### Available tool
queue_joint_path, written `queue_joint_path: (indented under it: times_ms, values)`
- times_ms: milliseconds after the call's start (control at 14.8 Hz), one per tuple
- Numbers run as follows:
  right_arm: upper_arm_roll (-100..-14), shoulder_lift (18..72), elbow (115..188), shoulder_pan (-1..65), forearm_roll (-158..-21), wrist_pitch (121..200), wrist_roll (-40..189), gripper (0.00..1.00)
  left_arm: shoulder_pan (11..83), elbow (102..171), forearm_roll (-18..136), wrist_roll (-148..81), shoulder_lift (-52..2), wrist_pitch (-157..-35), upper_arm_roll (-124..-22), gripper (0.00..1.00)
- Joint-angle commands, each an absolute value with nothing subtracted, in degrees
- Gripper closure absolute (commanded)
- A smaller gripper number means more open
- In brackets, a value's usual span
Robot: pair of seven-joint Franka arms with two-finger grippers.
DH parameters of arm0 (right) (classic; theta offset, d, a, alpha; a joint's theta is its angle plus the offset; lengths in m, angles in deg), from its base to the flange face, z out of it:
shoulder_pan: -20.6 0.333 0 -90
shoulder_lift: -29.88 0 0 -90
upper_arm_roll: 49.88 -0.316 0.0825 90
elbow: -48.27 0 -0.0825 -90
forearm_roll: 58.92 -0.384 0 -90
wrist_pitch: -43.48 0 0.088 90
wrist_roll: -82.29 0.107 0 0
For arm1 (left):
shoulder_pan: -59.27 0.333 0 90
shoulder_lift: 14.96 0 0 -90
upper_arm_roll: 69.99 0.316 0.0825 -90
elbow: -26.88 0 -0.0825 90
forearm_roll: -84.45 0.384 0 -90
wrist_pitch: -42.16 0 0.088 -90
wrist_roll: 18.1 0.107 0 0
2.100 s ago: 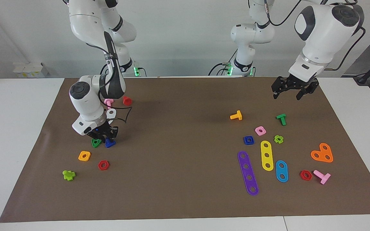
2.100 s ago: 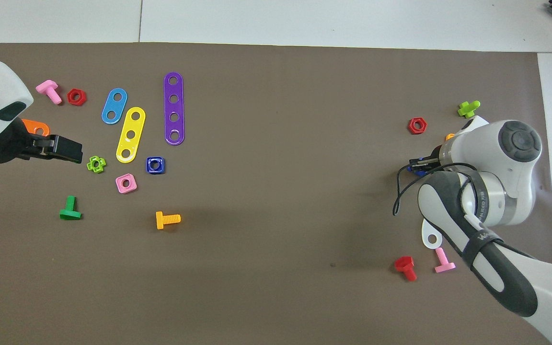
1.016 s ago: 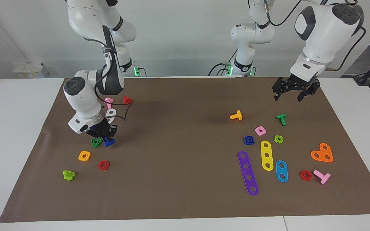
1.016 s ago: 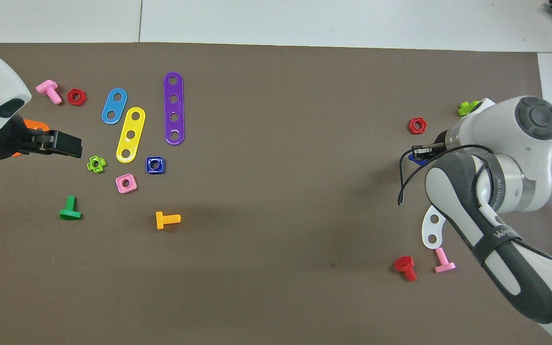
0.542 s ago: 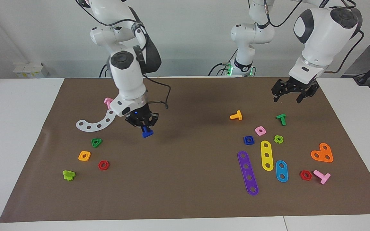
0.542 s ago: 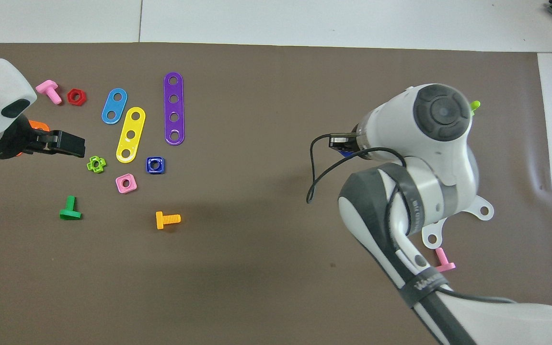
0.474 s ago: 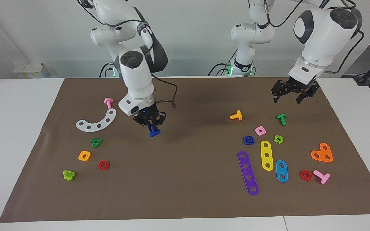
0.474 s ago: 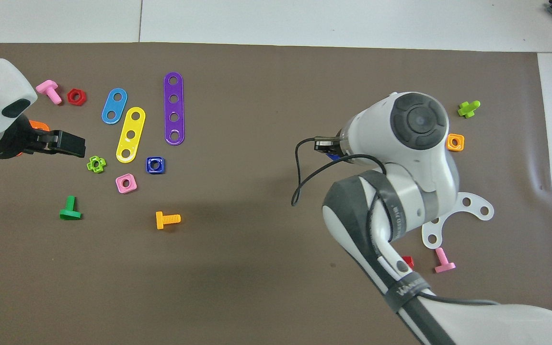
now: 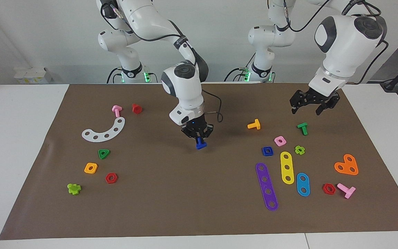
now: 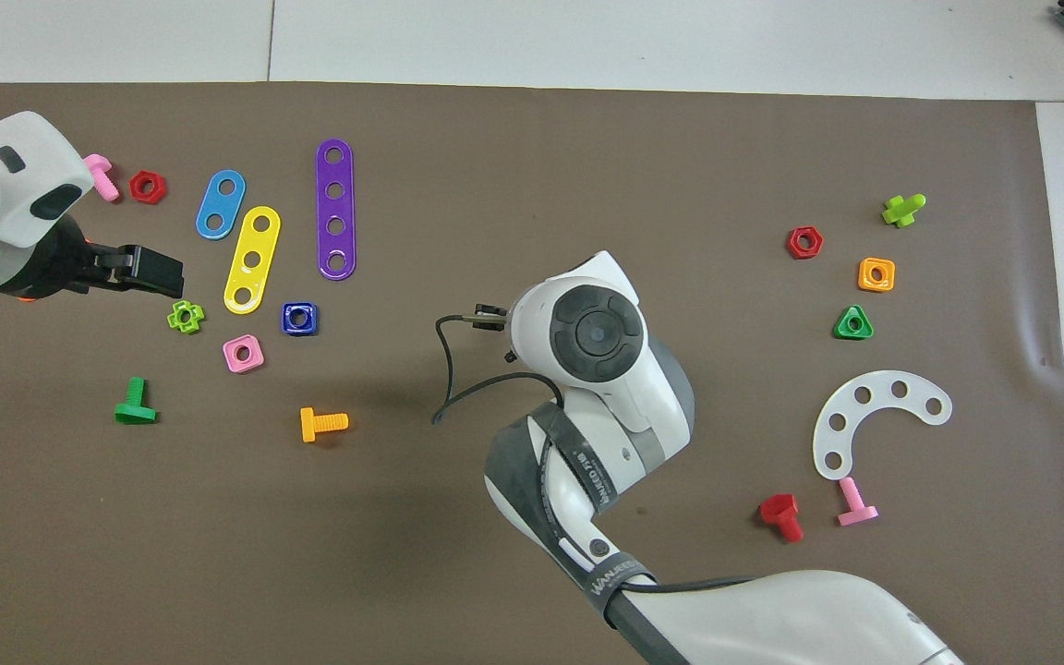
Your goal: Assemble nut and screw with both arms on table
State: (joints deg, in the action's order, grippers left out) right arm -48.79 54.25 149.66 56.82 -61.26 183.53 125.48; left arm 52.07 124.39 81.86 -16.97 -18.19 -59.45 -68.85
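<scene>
Screw (image 9: 201, 144) hangs head-down from the right gripper (image 9: 198, 136), fingertips pinched on its stem, over the bare middle of the brown mat (image 9: 199, 207). Change since two seconds back: that gripper sat low at the right arm's end of the mat, right beside the green triangular nut (image 9: 104, 154); it has since lifted the screw off and carried it well toward the centre, so the green nut, orange square nut (image 9: 91, 168) and red hex nut (image 9: 111, 178) now lie uncovered and apart from it. In the overhead view the right arm's wrist covers the screw, so the grip reads only from the facing view. Meaning: pick of the screw looks done, and transport to a meeting spot looks underway. Blue nut (image 9: 267, 151) is untouched, flat on the mat at the left arm's end, just beside the pink square nut (image 9: 280, 140) and the yellow strip (image 9: 287, 167), well apart from the held screw. Left gripper (image 9: 310, 104) hangs with fingers spread wide and empty, up in the air over the mat near the green bolt (image 9: 302, 128), barely shifted in that time; taking the blue nut as landmark, its claw is not over it yet, roughly above the lime cross nut (image 10: 185, 317) in the overhead view. My read: next step is the left arm dropping onto the blue nut.
</scene>
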Motion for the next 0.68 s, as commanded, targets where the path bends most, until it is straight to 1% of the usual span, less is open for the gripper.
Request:
queue_joint_path:
  times_ms: [0, 135, 203, 271, 339, 542, 610]
  values:
    - [-48.6, 56.9, 147.8, 57.9, -61.4, 185.0, 127.6, 1.0, 50.0, 126.1, 80.7, -19.7, -20.7, -65.1, -68.4, 0.01]
    - [-48.6, 57.2, 148.4, 58.0, -61.4, 185.2, 127.6, 1.0, 48.6, 127.1, 80.7, -21.9, -22.5, -68.0, -68.3, 0.02]
    - [-48.6, 57.5, 148.6, 58.0, -61.4, 185.9, 128.3, 0.94, 48.1, 128.3, 80.7, -23.8, -22.5, -70.1, -68.4, 0.03]
    - [-48.6, 57.6, 149.2, 58.1, -61.4, 187.2, 128.6, 0.38, 47.9, 129.3, 80.7, -24.6, -22.5, -71.7, -68.4, 0.03]
    - [-48.6, 57.6, 149.2, 58.1, -61.4, 187.4, 128.7, 0.0, 47.7, 130.1, 80.7, -24.7, -22.5, -72.8, -68.4, 0.04]
    - [-48.1, 56.5, 149.1, 57.5, -61.3, 186.5, 128.6, 0.0, 47.1, 134.2, 80.8, -26.0, -22.4, -78.0, -68.4, 0.07]
    - [-47.9, 54.2, 149.1, 56.9, -61.3, 184.9, 128.6, 0.0, 46.3, 134.8, 80.8, -26.4, -22.7, -79.3, -68.3, 0.08]
